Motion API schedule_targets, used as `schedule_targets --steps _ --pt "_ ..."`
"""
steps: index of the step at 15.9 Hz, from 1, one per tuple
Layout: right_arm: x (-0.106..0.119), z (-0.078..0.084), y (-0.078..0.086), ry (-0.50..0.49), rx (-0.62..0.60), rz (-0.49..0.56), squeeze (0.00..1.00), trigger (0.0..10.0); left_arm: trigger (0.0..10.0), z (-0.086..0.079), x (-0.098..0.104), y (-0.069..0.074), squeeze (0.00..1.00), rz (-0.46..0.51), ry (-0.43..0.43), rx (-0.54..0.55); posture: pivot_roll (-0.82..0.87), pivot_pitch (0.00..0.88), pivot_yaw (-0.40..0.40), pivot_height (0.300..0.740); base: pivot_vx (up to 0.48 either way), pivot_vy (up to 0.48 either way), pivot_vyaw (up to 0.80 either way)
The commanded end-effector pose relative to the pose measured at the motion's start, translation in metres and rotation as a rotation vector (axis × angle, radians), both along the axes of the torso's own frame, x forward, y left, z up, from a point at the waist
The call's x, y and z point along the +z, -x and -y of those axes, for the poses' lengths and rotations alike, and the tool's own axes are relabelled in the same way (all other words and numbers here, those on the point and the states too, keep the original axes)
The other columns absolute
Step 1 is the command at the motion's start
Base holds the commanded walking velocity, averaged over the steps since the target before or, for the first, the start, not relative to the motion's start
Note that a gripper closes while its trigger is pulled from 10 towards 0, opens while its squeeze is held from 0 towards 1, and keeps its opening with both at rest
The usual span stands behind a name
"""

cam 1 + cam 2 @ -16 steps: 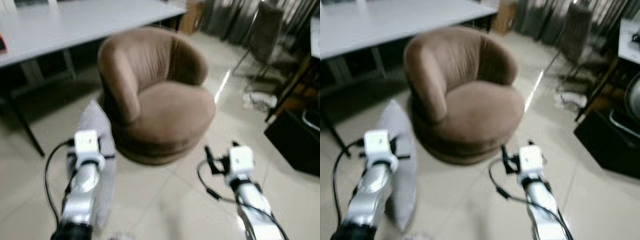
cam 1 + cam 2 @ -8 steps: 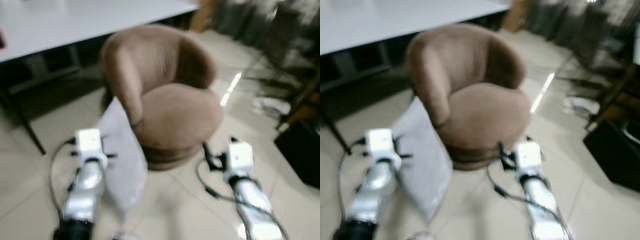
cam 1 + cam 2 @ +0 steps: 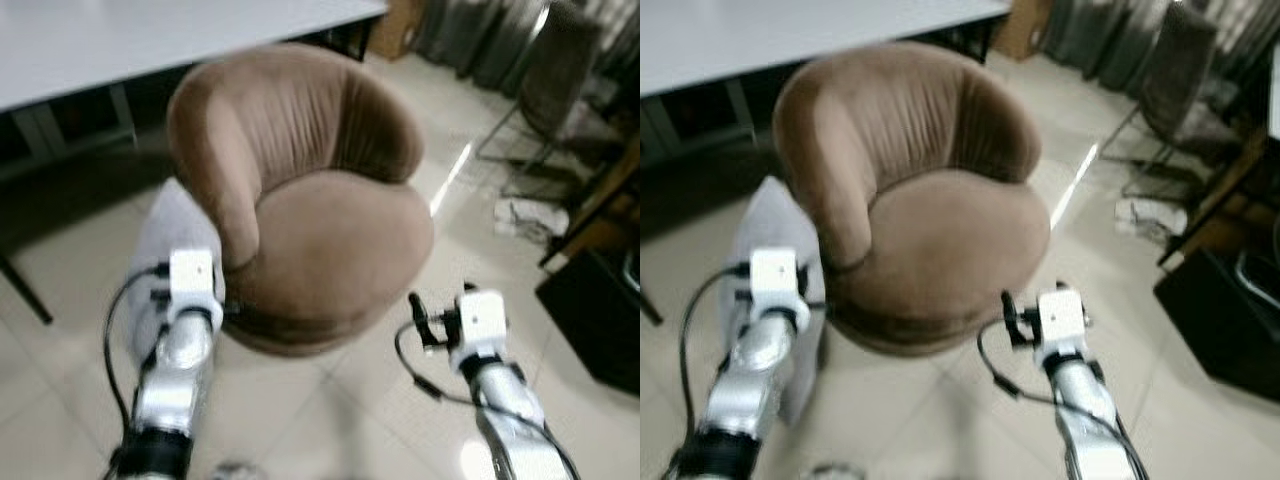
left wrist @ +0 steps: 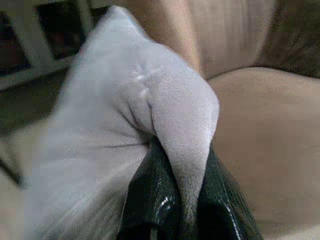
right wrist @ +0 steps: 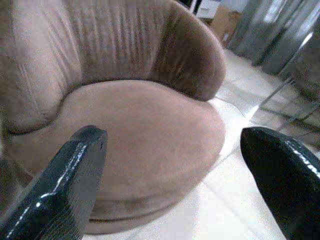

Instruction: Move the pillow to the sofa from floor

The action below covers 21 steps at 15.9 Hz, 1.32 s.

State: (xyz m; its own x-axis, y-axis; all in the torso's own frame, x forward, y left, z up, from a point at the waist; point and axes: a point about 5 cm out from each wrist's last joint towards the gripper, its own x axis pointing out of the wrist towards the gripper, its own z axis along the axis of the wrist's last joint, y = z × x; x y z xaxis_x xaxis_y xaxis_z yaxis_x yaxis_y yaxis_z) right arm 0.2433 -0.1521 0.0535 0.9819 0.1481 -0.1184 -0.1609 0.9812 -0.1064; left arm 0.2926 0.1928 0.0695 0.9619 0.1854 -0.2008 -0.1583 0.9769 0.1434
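Pinching grey pillow (image 4: 125,115) in left gripper (image 4: 172,200) beside brown sofa (image 3: 320,240) | right gripper (image 5: 175,175) spread wide, empty

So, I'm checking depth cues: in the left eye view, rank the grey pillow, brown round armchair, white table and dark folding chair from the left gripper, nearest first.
1. Grey pillow, clamped in the left gripper.
2. Brown round armchair, just ahead, to its right.
3. White table, behind the armchair.
4. Dark folding chair, far right corner.

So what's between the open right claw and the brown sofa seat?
Nothing: the right wrist view shows the right claw open, facing the sofa seat, with only bare floor below.
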Motion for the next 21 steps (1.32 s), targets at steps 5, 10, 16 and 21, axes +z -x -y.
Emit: schedule_targets --steps 5,10,16,21 --pt "-0.013 0.007 0.003 0.007 -0.010 -0.027 0.01 10.0 0.0 0.004 0.009 -0.007 0.00 0.035 -0.013 -0.012 0.11 0.041 -0.091 0.740 0.000 -0.469 0.00" --pt "-0.014 0.005 0.000 0.037 0.020 -0.007 0.19 10.0 0.0 -0.006 0.006 -0.005 0.00 0.017 0.017 0.084 0.12 0.035 -0.092 0.740 0.171 -0.418 0.62" --pt "-0.020 0.004 0.001 0.039 0.022 -0.037 0.13 10.0 0.0 -0.001 0.001 -0.003 0.00 0.009 0.005 0.041 0.12 0.029 -0.096 0.740 0.316 0.000 0.51" --pt "-0.018 0.001 0.001 0.025 0.031 -0.034 0.10 10.0 0.0 0.003 0.005 -0.004 0.00 0.038 -0.034 0.017 0.12 0.033 -0.096 0.740 0.000 0.000 0.00"
